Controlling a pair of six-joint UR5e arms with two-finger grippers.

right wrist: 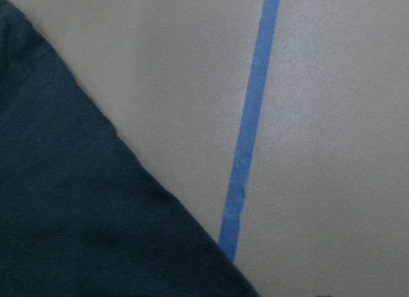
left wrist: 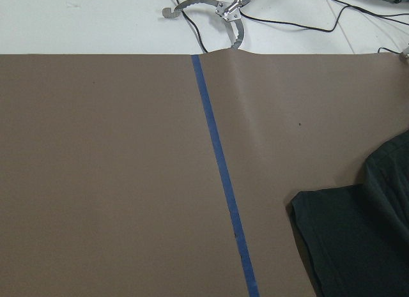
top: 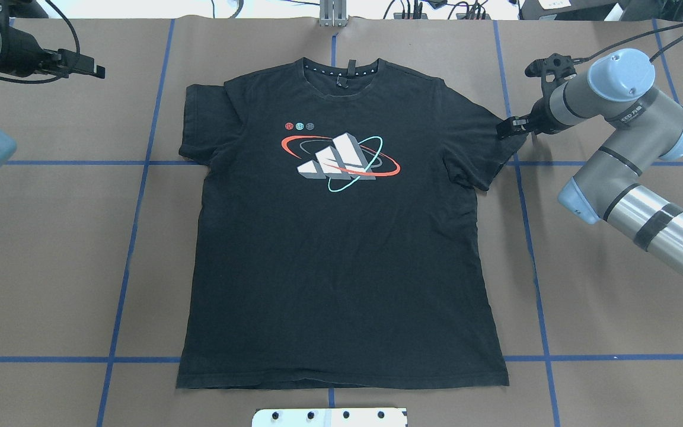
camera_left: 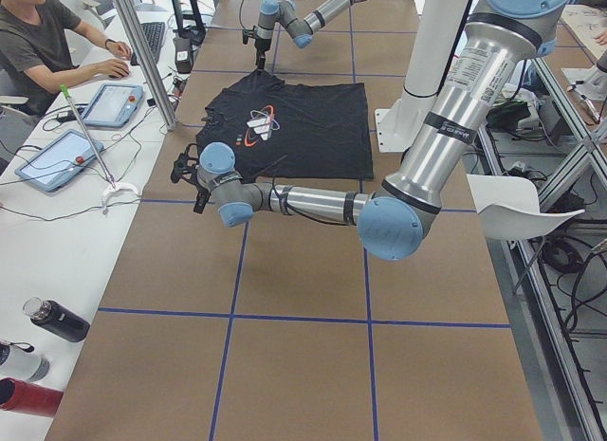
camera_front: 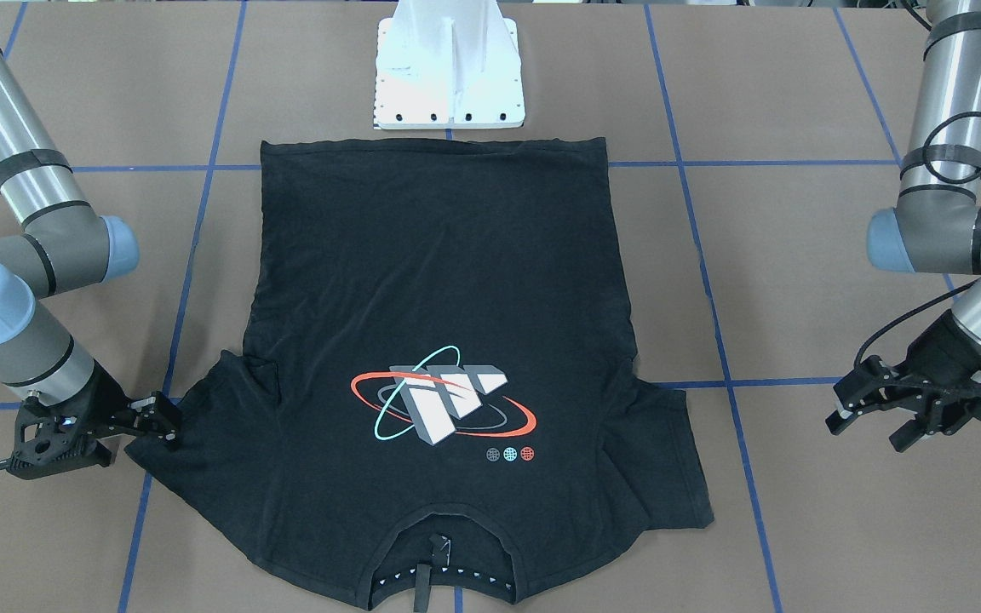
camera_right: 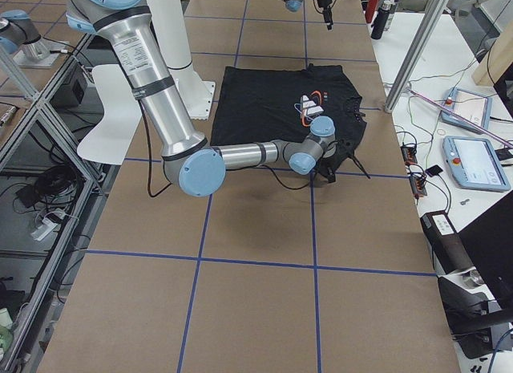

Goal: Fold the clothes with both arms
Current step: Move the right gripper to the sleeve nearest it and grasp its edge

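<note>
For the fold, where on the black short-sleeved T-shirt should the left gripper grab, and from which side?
Probably the outer hem of the sleeve nearest the left gripper, approached low from the outside: the black short-sleeved T-shirt lies flat, so only its edges offer a lip. The right gripper sits at the opposite sleeve.

The T-shirt [top: 341, 267] is black. Its logo print [top: 340, 160] shows white-grey slanted bars ringed by orange and teal orbits. Beside the print are three small dots [top: 299, 126], orange, teal and grey. White specks line the collar [top: 324, 69]. Around the T-shirt, the table [top: 51, 267] is brown, gridded with blue tape lines [top: 135, 225]. The arms [top: 682, 243] are silver-grey with light blue caps and black bands. The left gripper [camera_front: 869, 430] and right gripper [camera_front: 165, 421] are black. The pedestal base [top: 329, 417] by the T-shirt's hem is white.
</note>
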